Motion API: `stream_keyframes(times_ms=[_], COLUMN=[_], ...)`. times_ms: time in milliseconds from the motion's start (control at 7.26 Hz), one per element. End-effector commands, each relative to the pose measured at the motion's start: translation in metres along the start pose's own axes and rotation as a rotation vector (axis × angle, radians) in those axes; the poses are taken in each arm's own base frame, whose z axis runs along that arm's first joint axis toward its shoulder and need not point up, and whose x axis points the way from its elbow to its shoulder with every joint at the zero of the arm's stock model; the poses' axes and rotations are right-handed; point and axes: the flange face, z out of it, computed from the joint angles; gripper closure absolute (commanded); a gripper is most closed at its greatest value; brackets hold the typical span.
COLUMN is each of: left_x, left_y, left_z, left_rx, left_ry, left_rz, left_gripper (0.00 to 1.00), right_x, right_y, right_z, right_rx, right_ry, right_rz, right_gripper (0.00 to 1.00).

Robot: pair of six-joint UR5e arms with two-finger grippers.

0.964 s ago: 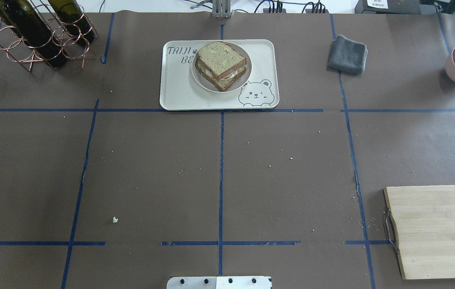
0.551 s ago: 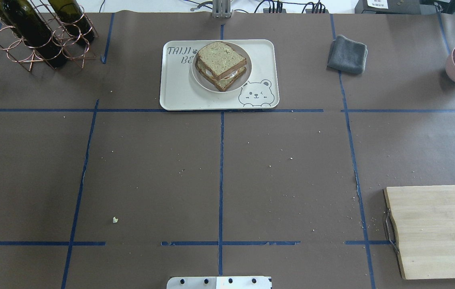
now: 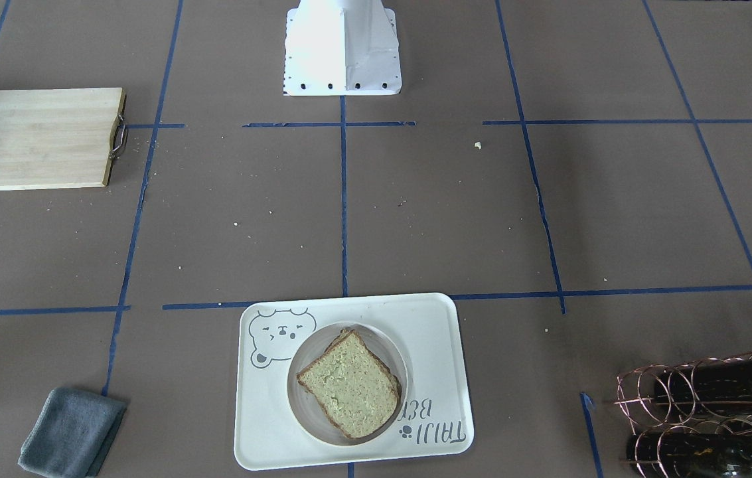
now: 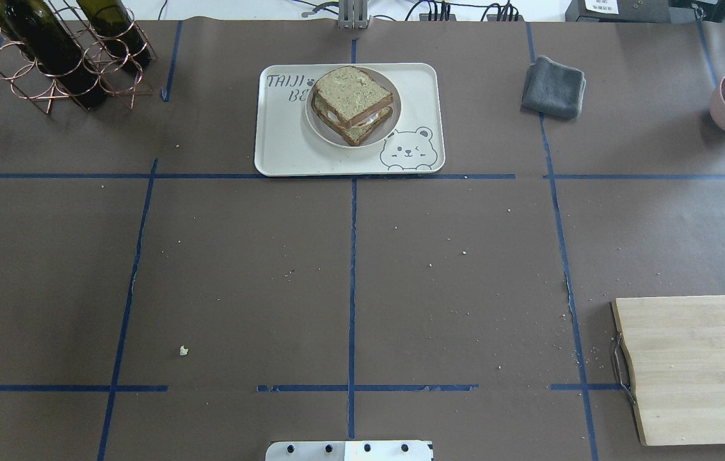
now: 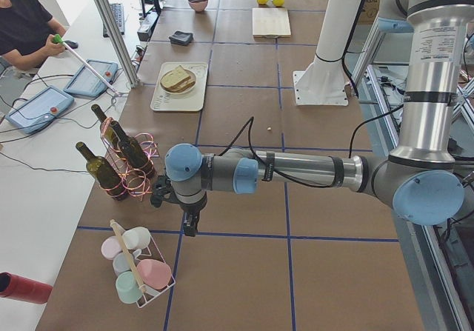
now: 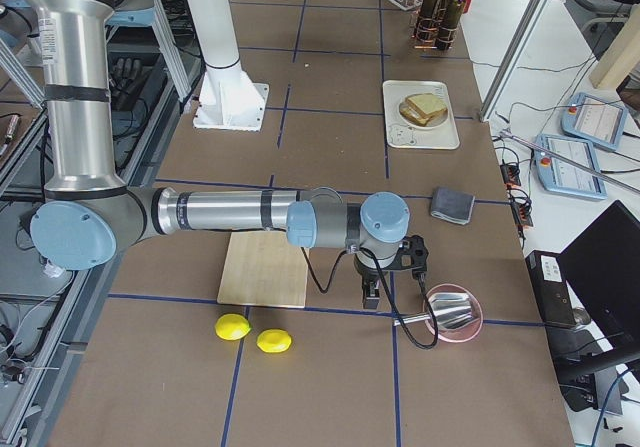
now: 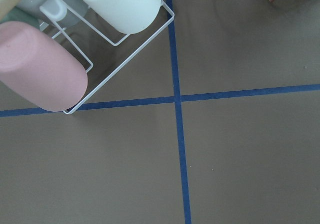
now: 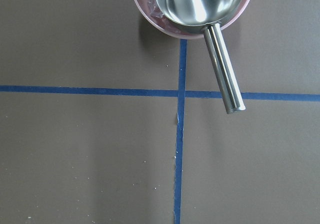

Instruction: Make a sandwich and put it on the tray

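The sandwich (image 4: 352, 104), two tan bread slices with white egg between them, lies on a small round white plate (image 4: 380, 133). The plate stands on the cream bear tray (image 4: 285, 150) at the table's far centre. The sandwich also shows in the front view (image 3: 349, 384) and on the tray in the left side view (image 5: 178, 79). My left gripper (image 5: 191, 226) hangs over the table's left end by a mug rack. My right gripper (image 6: 370, 295) hangs at the right end by a pink bowl. Both show only in side views, so I cannot tell if they are open or shut.
A copper wine rack with dark bottles (image 4: 61, 57) stands far left, and a grey cloth (image 4: 553, 86) lies far right. A pink bowl with a metal scoop (image 8: 192, 3), a wooden cutting board (image 4: 701, 368) and two lemons (image 6: 255, 334) are at the right end. A mug rack (image 7: 75, 48) is at the left end.
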Motion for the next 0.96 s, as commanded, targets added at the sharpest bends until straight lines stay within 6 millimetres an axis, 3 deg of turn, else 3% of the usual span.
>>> stream_keyframes(times_ms=[0,826], left_x=[-0.0011,-0.0009], left_y=[0.0003,-0.0009], left_z=[0.0007,0.0017], left_rx=[-0.002,0.002], left_ry=[0.000,0.001], left_rz=[-0.003,0.003], left_gripper=[0.00,0.00], right_x=[-0.0015,-0.0032], right_y=[-0.0004,-0.0031], right_z=[-0.0013,-0.0071], right_rx=[0.003,0.014], right_ry=[-0.003,-0.003], right_rz=[0.000,-0.006], right_gripper=[0.00,0.00])
